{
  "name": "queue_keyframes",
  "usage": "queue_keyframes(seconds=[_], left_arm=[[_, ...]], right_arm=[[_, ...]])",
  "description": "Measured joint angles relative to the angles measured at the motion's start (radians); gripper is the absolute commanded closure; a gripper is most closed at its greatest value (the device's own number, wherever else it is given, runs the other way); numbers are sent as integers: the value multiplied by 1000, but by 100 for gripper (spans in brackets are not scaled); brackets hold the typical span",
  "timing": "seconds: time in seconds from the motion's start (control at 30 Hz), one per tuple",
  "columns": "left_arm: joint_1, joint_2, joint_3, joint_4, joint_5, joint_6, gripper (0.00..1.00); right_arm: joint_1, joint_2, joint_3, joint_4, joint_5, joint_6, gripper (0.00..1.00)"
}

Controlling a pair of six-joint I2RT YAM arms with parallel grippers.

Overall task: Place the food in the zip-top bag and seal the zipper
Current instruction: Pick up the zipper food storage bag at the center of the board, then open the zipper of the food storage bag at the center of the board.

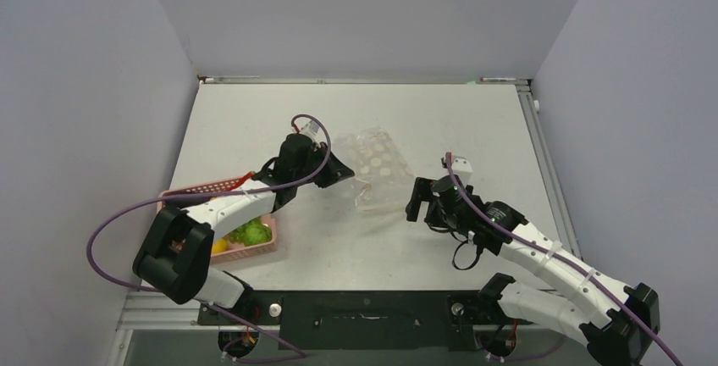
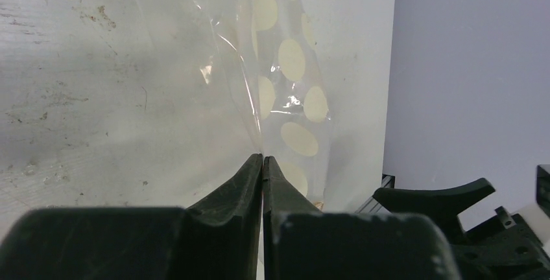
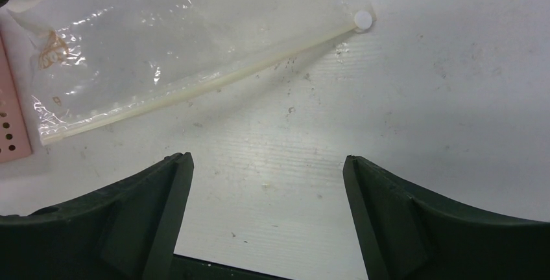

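The clear zip-top bag (image 1: 377, 171) with pale dots hangs partly lifted over the table's middle. My left gripper (image 1: 340, 171) is shut on the bag's left edge; in the left wrist view its jaws (image 2: 263, 158) pinch the film (image 2: 285, 66). My right gripper (image 1: 415, 201) is open and empty just right of the bag's near end. The right wrist view shows the bag (image 3: 194, 27), its whitish zipper (image 3: 214, 84) with a white slider (image 3: 363, 19), a little ahead of the open jaws (image 3: 267, 163). The food (image 1: 251, 232), green and yellow pieces, lies in the pink basket (image 1: 203, 188).
The pink basket stands at the table's left front, under my left arm; its corner shows in the right wrist view (image 3: 10, 131). Grey walls enclose the table on three sides. My right gripper's finger (image 2: 441, 199) shows at the right of the left wrist view.
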Motion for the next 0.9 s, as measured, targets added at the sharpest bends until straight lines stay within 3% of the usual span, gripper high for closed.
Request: queue_keyframes(seconds=[0.47, 0.9], left_arm=[[13, -111, -58, -10, -8, -82, 100], [13, -189, -136, -3, -20, -180, 100]], right_arm=[[0, -123, -229, 165, -64, 343, 17], [0, -140, -359, 332, -101, 537, 19]])
